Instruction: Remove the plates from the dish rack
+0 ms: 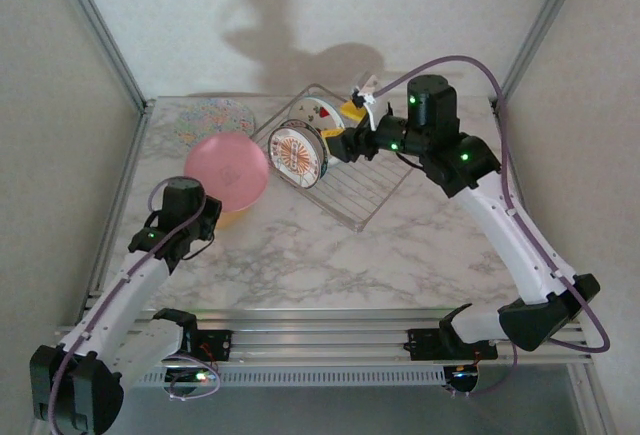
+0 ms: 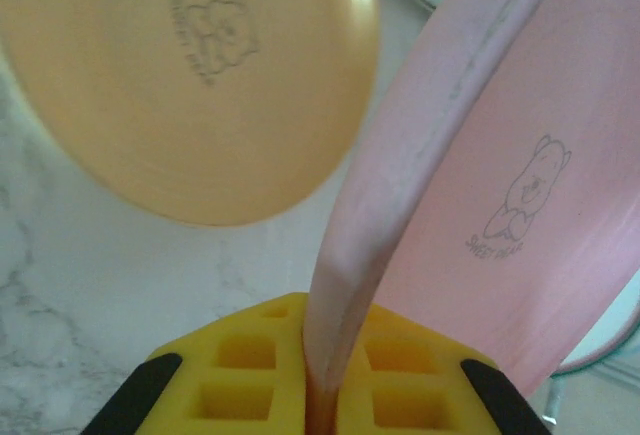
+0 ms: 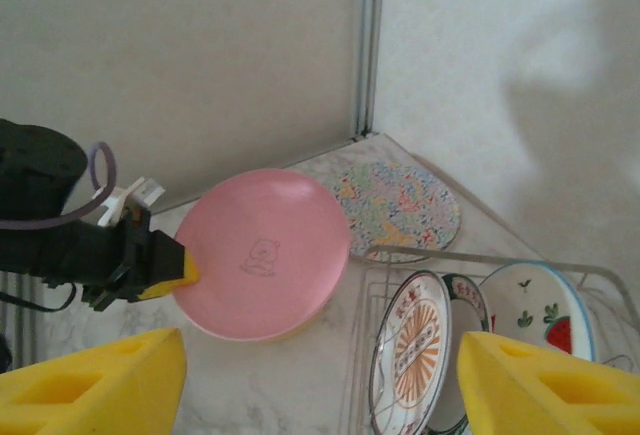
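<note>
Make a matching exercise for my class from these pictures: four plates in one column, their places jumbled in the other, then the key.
1. round pink plate
2. round pastel multicolour-patterned plate
3. small white sunburst-centred plate
4. plain yellow-orange round plate

A. standing in the silver wire dish rack
B. pinched at its rim by the left gripper
C. on the marble table, beneath the pink plate
D. flat on the table, far left corner

Pairs: 1-B, 2-D, 3-A, 4-C

smooth matt plastic pink plate (image 1: 227, 170); shiny metal wire dish rack (image 1: 372, 198); marble-look table (image 1: 330, 255), faint sheen.
</note>
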Controlling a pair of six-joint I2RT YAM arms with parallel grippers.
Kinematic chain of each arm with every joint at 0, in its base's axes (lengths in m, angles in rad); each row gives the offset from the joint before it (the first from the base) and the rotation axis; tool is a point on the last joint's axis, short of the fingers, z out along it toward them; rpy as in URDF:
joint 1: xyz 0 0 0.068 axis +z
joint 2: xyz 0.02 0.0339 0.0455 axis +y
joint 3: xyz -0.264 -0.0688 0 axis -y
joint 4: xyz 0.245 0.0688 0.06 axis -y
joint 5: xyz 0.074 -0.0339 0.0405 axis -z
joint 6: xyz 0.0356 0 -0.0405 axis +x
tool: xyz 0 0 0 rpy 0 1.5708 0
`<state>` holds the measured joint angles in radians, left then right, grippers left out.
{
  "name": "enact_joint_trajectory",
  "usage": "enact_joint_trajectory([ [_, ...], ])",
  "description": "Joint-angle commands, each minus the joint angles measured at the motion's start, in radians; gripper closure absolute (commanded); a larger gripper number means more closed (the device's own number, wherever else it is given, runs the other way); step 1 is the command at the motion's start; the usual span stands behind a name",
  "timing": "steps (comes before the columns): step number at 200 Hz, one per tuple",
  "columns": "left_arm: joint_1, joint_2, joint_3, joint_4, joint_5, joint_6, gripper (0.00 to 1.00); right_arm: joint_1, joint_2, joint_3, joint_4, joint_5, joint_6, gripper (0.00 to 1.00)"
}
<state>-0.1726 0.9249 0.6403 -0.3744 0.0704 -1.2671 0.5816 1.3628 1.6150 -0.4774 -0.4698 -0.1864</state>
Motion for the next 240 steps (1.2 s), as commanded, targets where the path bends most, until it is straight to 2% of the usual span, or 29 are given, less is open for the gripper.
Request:
enact_joint_trajectory([
  [1,0.015,0.004,-0.008,0.014,-0.070,-0.079,1.00,0.009,-0.034,-0.018,-0.014,-0.055,-0.021,0.27],
  [50,0.064,0.066,-0.063,0.074,-0.063,-0.140,1.00,0.015,-0.050,-0.034,-0.031,-0.121,-0.033,0.26],
  [129,0.144,0.180,-0.102,0.160,-0.023,-0.138,1.00,0.025,-0.029,-0.015,-0.041,-0.110,-0.036,0.26],
  [240,0.155,0.282,-0.111,0.215,0.028,-0.136,0.98,0.029,-0.002,0.005,-0.039,-0.087,-0.017,0.26],
])
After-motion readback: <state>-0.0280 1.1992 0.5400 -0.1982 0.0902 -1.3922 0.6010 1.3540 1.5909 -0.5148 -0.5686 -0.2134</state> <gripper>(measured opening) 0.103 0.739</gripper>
